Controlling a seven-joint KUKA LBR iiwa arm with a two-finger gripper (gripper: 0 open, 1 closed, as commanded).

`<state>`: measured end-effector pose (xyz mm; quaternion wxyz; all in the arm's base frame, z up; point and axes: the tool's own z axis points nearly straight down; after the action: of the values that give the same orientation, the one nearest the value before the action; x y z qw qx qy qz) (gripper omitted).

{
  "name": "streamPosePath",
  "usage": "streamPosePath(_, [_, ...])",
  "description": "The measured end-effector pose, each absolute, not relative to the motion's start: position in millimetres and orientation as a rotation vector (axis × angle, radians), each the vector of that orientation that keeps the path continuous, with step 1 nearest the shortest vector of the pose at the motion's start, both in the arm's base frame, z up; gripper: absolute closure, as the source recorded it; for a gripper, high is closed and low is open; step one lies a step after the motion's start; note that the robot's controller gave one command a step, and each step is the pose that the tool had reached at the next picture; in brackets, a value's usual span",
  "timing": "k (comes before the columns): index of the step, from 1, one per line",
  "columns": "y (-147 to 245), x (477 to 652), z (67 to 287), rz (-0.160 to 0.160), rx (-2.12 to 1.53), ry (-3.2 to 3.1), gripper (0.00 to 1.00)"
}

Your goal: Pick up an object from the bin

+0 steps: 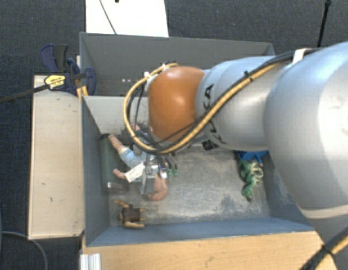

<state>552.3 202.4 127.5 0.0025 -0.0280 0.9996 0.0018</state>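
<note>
On my screen the silver arm [286, 111] takes up most of the right side, reaching leftward across the grey metal bin [179, 229], with a yellow cable [230, 91] looping along it and around the rounded orange cover [171, 103] at its wrist. Below that cover the gripper [152, 180] is low over the left half of the bin floor. I cannot tell from here whether the claw is released or clenched. Right under it, touching or nearly so, lies a small pink rounded thing [158, 191], the item nearest the claw. Just to its left a little doll [124, 153] in pale blue lies slanted, a bare leg toward the back left corner, with a white tag [135, 172] beside its legs. Well apart, by the right wall, I see a green toy creature [251, 179] below a blue piece [251, 156] that the arm partly hides. In the front left corner sits a small brown figure [130, 215]
</note>
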Motion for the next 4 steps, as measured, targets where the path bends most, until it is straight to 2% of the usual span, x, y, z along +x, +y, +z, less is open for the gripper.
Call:
streamPosePath(1, [235.5,562.4,120.0,-0.005,-1.174,2.913,1.00])
streamPosePath(2, [235.4,562.4,120.2,-0.004,-1.171,2.914,1.00])
streamPosePath(3, [234.3,534.8,177.7,0.002,-1.237,2.892,1.00])
streamPosePath(4, [234.9,532.2,192.2,0.002,-1.246,2.885,1.00])
